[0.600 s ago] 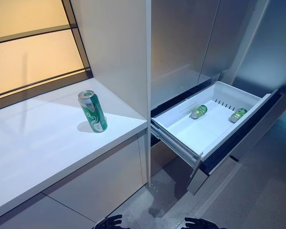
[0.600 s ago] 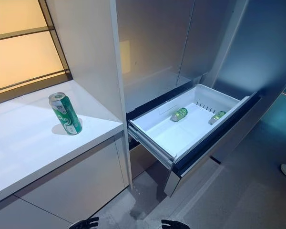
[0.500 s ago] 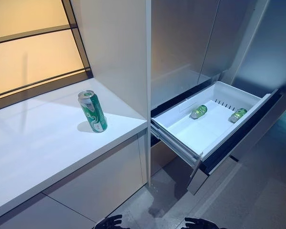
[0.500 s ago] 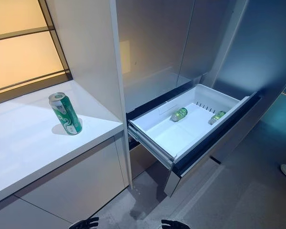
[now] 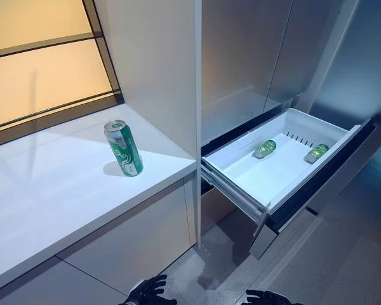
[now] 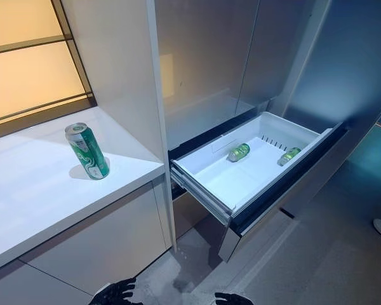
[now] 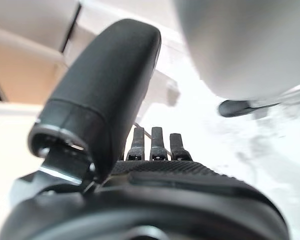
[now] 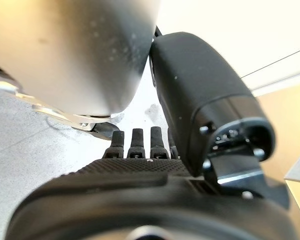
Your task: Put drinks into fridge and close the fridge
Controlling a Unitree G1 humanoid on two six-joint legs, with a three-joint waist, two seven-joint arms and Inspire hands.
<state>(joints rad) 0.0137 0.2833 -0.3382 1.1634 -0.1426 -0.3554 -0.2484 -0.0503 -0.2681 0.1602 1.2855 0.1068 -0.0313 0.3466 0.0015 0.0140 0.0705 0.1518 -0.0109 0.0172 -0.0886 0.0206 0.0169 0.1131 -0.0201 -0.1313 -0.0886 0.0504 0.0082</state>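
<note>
Green can is stood upright on the counter, well above and ahead of the left hand; nothing is held, fingers loosely spread. Right hand is likewise relaxed. A careless reach could tip the can before the drawer, where two cans lie.

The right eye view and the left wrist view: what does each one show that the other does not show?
Only the right eye view shows the green can upright on the white counter, the open fridge drawer with two green bottles lying inside, and the right hand. Only the left wrist view shows the left hand from close, its fingers straight and holding nothing. Both show the left hand, low above the grey floor.
</note>
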